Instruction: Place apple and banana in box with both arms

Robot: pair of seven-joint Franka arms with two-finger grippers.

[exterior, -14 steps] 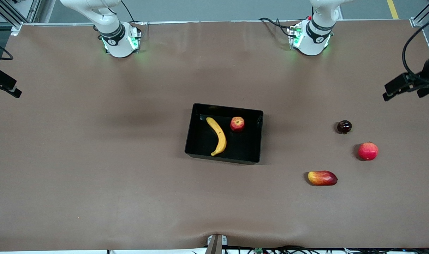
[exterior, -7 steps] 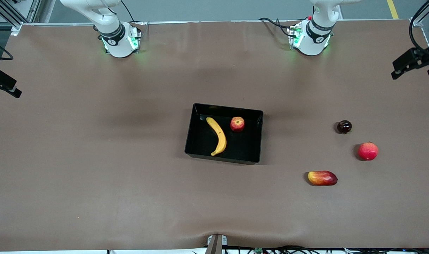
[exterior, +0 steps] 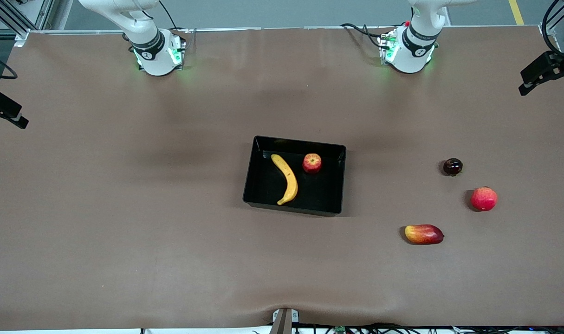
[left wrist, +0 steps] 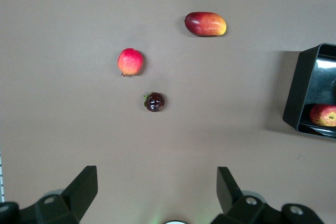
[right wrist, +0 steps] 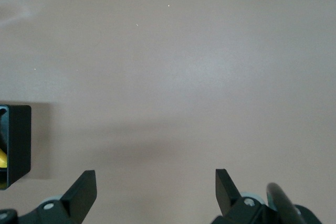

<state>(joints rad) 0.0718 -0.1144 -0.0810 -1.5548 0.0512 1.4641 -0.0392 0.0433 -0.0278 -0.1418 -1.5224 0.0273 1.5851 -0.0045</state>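
My banana (exterior: 286,178) and apple (exterior: 312,163) lie in the box (exterior: 254,169). My left fingers (left wrist: 84,187) and right fingers (right wrist: 84,187) are spread wide, holding nothing.

The front view looks down from high across the counter (exterior: 124,232), facing both arm bases, and takes in the whole surface. The left wrist view looks straight down from well above the counter, its gripper (left wrist: 157,195) with fingers spread framing the edge; it shares with the front view the mango (left wrist: 205,23), pink fruit (left wrist: 130,61), dark fruit (left wrist: 154,102) and a corner of the box (left wrist: 299,93). The right wrist view, equally high over its gripper (right wrist: 156,195), shares only a box edge and a bit of the banana.
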